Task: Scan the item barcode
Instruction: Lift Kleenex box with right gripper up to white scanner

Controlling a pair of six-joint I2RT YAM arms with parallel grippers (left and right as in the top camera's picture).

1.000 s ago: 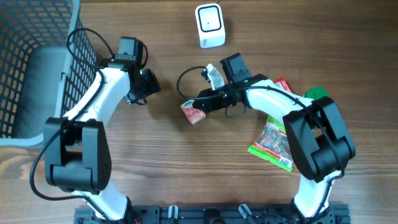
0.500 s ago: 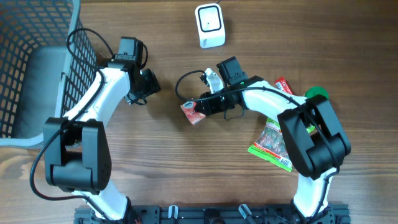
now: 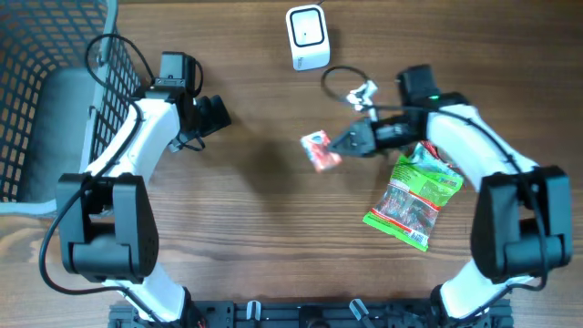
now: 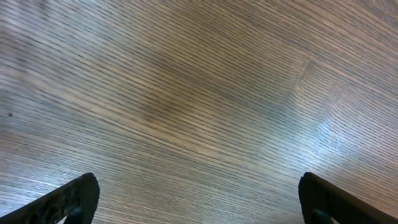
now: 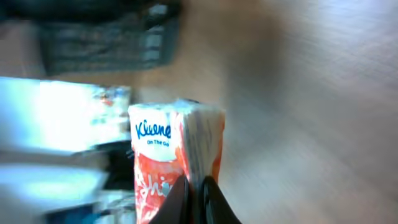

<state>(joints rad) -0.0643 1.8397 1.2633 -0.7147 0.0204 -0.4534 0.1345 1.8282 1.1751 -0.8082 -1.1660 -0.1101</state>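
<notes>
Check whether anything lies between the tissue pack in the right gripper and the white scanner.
Only the arm's cable loop does. The tissue pack, pinched in the right gripper, has mostly bare table between it and the scanner; the arm's cable loop reaches partly into the gap.

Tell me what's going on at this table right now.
The right gripper is shut on a small red-and-white Kleenex tissue pack, pinching one end. The pack sits over the middle of the wooden table, apart from the white barcode scanner at the far edge. The left gripper is open and empty near the grey wire basket. A green snack bag lies by the right arm.
</notes>
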